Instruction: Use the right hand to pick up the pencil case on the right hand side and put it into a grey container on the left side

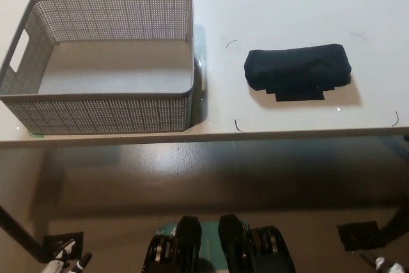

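A black fabric pencil case (297, 68) lies flat on the right half of the white table (287, 119), long side left to right. To its left stands the grey perforated container (96, 112), with nothing inside. Only a sliver of my right hand (382, 264) shows, at the bottom right corner, below the table's front edge and far from the case. My white left hand (64, 264) rests at the bottom left corner and is just as cut off. Neither hand holds anything that I can see.
The table's front edge runs across the picture at about mid-height, with floor below it. Thin corner marks on the tabletop frame the pencil case. A black floor plate (361, 234) lies at the lower right, and a dark leg (16, 231) slants at the lower left.
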